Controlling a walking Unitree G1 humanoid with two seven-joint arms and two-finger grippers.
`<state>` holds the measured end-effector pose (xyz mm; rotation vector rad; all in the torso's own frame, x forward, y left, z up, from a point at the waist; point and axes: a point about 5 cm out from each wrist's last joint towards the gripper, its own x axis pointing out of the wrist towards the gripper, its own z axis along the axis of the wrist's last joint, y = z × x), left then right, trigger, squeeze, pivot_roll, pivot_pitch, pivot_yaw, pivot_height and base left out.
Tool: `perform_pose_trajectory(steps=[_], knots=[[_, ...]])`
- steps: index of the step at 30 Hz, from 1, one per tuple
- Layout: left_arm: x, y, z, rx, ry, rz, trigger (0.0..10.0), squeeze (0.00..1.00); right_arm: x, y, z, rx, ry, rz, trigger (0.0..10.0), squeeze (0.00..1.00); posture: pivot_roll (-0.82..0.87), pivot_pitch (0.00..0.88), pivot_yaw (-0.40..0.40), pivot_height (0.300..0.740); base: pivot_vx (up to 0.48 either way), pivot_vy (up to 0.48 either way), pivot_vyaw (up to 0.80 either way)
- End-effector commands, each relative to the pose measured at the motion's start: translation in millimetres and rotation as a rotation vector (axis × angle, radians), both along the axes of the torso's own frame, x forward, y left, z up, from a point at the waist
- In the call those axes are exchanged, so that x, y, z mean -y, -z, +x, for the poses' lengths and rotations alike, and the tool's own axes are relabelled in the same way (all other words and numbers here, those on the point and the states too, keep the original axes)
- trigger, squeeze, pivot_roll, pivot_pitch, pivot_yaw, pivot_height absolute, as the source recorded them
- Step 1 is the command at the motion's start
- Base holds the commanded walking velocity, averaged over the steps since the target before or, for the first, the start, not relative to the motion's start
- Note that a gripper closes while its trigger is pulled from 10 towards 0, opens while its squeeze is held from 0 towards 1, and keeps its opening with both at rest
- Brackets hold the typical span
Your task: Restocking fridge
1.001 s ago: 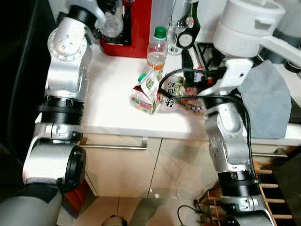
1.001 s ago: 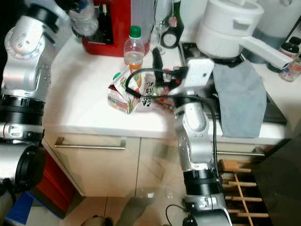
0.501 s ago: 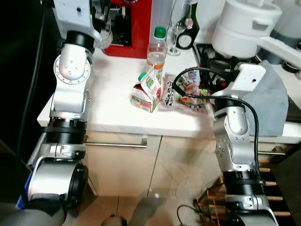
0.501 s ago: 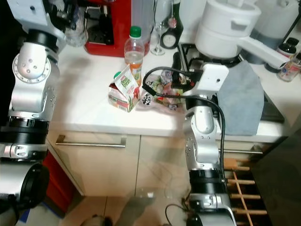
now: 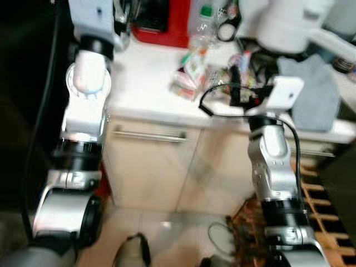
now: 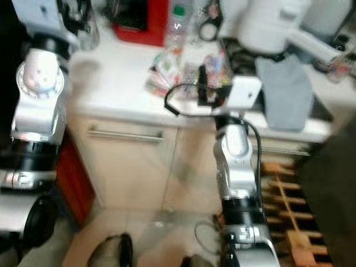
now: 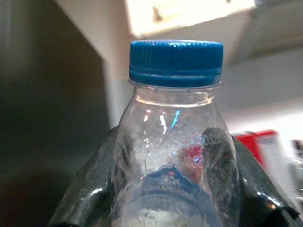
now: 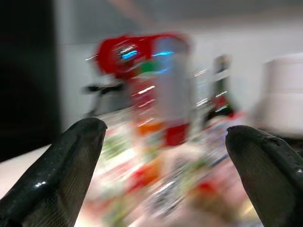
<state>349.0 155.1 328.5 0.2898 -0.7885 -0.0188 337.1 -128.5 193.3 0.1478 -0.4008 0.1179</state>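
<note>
In the left eye view, blurred by motion, a white counter [image 5: 147, 83] runs above pale cabinet doors with a metal handle [image 5: 149, 136]. The left arm rises at the counter's left end, and its left gripper [image 5: 123, 11] is up at the back left corner beside a red appliance [image 5: 169, 25]; its fingers cannot be made out here. Near the middle of the counter sits a loose cluster of groceries, a small juice carton [image 5: 186, 83] and a green-capped bottle [image 5: 204, 22] behind it, both smeared. The right arm stands in front of the counter's front edge with its white wrist block lifted, and the right gripper [image 5: 236, 92] points its black fingers up over that edge towards the cluster. A grey cloth [image 5: 311, 92] lies at the right end under a white pot [image 5: 281, 25]. The right eye view gives the same scene, equally blurred. In the left wrist view, a clear water bottle [image 7: 175, 161] with a blue cap [image 7: 176, 61] stands upright between the two black fingers [image 7: 90, 189], which press on its sides. In the right wrist view, the two fingers [image 8: 57, 165] are spread wide with nothing between them, and the blurred groceries and red appliance lie beyond.
</note>
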Motion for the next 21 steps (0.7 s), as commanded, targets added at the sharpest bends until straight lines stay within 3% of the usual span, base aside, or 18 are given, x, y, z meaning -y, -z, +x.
perform_pose_trajectory(steps=[1,11,16,21], knots=[[11.4,-13.1,-4.7,0.049,0.029,0.029,10.0,0.00,7.0,1.6,-1.0,0.000,0.025,-0.001,10.0,0.01,0.03,0.000,-0.048,0.740,-0.382,0.000,0.00],[16.3,-9.3,-6.1,0.038,0.040,0.045,10.0,0.00,-1.6,20.6,0.2,-0.079,-0.015,-0.036,10.0,0.01,0.02,0.000,-0.048,0.740,-0.331,0.000,0.00],[17.3,0.8,-6.9,-0.004,0.048,0.019,10.0,0.00,-5.0,28.3,-1.7,-0.109,-0.044,-0.055,10.0,0.01,0.03,0.000,-0.057,0.740,0.000,0.000,0.00],[14.1,29.3,-9.2,-0.123,0.046,-0.049,10.0,0.00,-3.8,33.1,-1.8,-0.125,-0.046,-0.062,10.0,0.01,0.03,0.000,-0.060,0.740,0.000,0.000,0.00]])
